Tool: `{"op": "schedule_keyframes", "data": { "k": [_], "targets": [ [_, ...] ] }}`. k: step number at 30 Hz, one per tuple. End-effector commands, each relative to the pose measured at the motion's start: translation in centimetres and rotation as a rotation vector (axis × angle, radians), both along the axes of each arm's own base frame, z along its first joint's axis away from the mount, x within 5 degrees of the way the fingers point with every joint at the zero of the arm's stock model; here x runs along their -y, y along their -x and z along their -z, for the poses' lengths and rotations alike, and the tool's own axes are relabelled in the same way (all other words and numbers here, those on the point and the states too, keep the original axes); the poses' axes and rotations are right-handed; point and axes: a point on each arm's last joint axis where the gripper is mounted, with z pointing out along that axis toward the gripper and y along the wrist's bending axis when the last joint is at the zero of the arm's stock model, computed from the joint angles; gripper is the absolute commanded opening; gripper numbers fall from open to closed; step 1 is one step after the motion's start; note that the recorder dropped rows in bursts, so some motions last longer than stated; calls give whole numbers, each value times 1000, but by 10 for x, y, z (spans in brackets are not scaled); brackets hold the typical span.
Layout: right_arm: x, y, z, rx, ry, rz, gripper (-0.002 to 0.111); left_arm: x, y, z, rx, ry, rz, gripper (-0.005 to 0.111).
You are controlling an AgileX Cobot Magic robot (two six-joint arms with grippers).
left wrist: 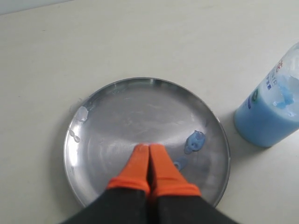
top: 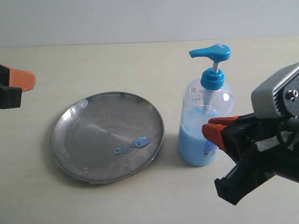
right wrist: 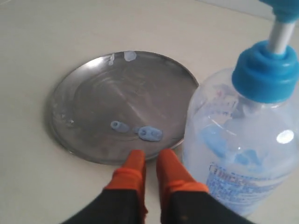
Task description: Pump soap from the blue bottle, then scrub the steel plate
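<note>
The steel plate lies left of centre on the table, with two small blobs of blue soap on its right part. The blue bottle stands upright just right of the plate, its pump head up. My right gripper hovers well above the table in front of the bottle, beside the plate's rim, its orange fingers a narrow gap apart with nothing between them. My left gripper is shut and empty, and hangs over the plate in its wrist view. In the exterior view the left gripper shows only at the far left edge.
The plate and bottle stand on a pale beige tabletop with a light wall behind it. A whitish smear sits on the plate's far left rim. The right arm's grey body fills the right edge of the exterior view.
</note>
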Motion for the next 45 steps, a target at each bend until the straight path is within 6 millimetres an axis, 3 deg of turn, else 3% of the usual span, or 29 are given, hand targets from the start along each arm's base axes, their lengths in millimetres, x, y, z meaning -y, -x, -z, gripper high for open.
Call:
{"op": "schedule_keyframes", "data": {
  "k": [1, 9, 13, 18, 23, 32, 37, 41, 44, 45],
  "targets": [
    [5, -2, 1, 138, 158, -48, 10, 0, -1, 1, 1, -1, 0, 0],
    [50, -23, -3, 343, 645, 280, 10, 0, -1, 1, 1, -1, 0, 0],
    [66, -26, -13, 357, 739, 470, 9, 0, -1, 1, 1, -1, 0, 0],
    [68, -26, -14, 358, 752, 492, 9, 0, 0, 1, -8, -4, 3, 0],
    [59, -26, -11, 344, 667, 423, 9, 0, 1, 2, -17, -5, 5, 0],
    [24, -17, -6, 211, 280, 175, 9, 0, 1, 3, -18, -6, 5, 0],
    [-8, 7, -7, 68, 11, -162, 9, 0, 0, 2, -13, -3, 3, 0],
    [-21, 25, -11, -148, -198, -282, 9, 0, 0, 2, -12, 5, 0, 0],
    [-21, 39, -2, -277, -123, -389, 9, 1, 0, 2, -13, 10, -1, 0],
    [-19, 46, 2, -361, -24, -442, 9, 1, 0, 1, -19, 22, -4, 0]
  ]
}}
